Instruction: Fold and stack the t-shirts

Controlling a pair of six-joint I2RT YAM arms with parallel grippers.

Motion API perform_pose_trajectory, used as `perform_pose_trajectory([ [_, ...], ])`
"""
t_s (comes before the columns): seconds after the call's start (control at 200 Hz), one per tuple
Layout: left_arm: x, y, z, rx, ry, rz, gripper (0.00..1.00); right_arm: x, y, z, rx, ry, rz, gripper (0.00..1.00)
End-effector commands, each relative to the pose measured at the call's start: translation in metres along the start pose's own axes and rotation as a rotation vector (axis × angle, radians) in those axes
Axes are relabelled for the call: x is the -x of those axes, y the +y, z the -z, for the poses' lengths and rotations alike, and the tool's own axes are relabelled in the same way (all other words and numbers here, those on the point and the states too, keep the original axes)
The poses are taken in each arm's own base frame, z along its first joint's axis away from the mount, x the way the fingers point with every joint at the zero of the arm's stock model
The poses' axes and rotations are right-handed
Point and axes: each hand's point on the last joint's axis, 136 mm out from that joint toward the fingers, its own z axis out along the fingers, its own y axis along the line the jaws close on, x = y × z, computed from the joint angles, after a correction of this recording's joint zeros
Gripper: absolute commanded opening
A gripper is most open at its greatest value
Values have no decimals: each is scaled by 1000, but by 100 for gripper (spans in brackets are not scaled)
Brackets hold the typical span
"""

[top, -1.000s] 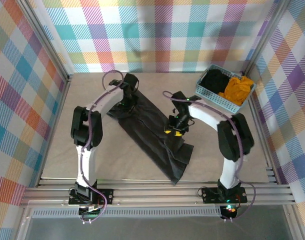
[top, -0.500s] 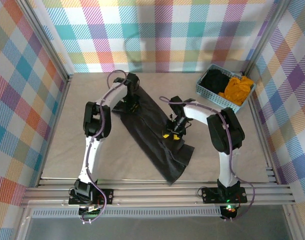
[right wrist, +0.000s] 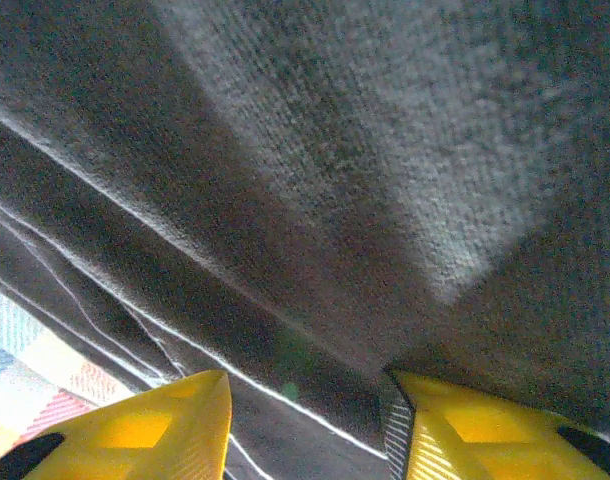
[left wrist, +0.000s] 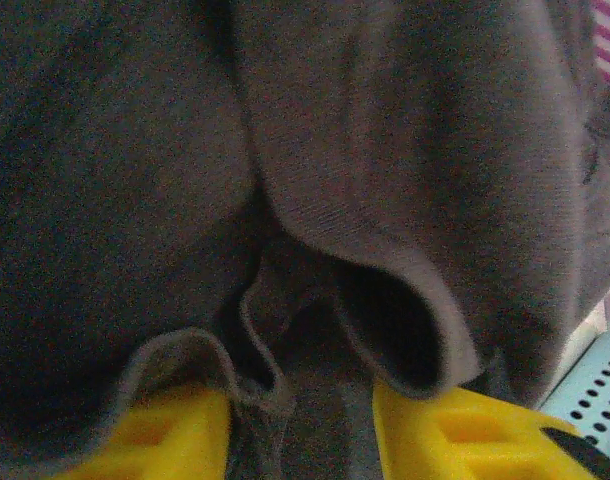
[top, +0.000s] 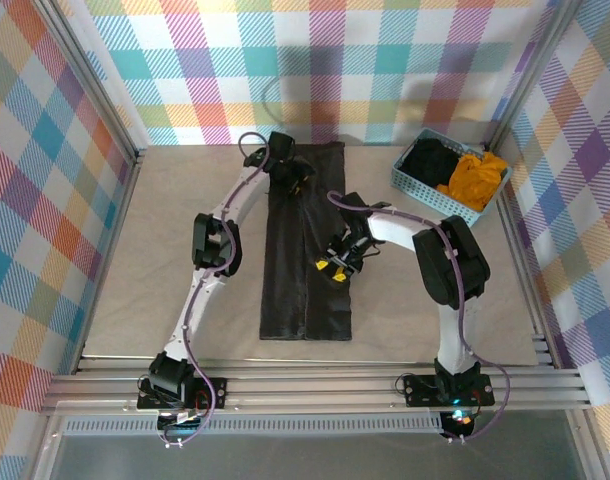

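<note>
1. The charcoal t-shirt (top: 305, 290) lies as one long narrow strip down the middle of the table (top: 165, 260). Its far end is close to the back wall (top: 315, 90), and its near end stops short of the front rail (top: 305, 378).
2. The left gripper (top: 288, 178) sits on the strip's far end. Its yellow fingers stand apart with a loose fold sagging between them, and I can't tell whether anything is pinched.
3. The right gripper (top: 333, 267) rests at the strip's right edge, about halfway along. Its fingers are also apart with cloth across them, and I can't tell whether it has a grip either.
4. My worry is that an arm lifting off with cloth snagged would twist the strip or flip the tucked side open. The far end looks bunched, so a crosswise fold could go crooked.
5. There is little room behind the strip. Bare table lies to its left and toward the rail. On the right, the blue basket (top: 415, 190) holds the black shirt (top: 428, 160) and the mustard shirt (top: 475, 178), and a wide swing could clip it.
</note>
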Motion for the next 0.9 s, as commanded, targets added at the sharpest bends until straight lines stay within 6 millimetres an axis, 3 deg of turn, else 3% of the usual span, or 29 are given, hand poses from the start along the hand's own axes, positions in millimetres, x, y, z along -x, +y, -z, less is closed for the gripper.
perform_pose_trajectory([
  [0.0, 34, -40, 56, -69, -131, -59, 52, -1, 2, 29, -9, -113, 4, 48],
  [0.1, 28, -53, 122, -14, -209, -143, 53, -13, 5, 55, 15, -148, 49, 50],
  [0.17, 15, -34, 155, 55, -227, -152, 52, -26, -2, 65, 16, -145, 70, 51],
  [0.23, -4, 0, 176, 112, -194, -140, 51, -40, -14, 69, 15, -110, 75, 51],
  [0.3, -40, 52, 192, 208, -98, -152, 50, -59, -30, 71, 21, -51, 69, 51],
  [0.525, -181, 228, 252, 474, 366, -304, 51, -121, -77, 63, -53, 209, 147, 54],
  [0.61, -228, 272, 267, 485, 519, -315, 53, -139, -96, 49, -114, 292, 170, 55],
  [0.7, -262, 299, 273, 483, 609, -322, 55, -151, -98, 33, -126, 337, 189, 55],
  [0.77, -275, 308, 271, 479, 629, -322, 57, -155, -98, 19, -142, 346, 189, 55],
  [0.895, -280, 310, 259, 454, 607, -300, 59, -152, -102, 0, -153, 331, 156, 54],
])
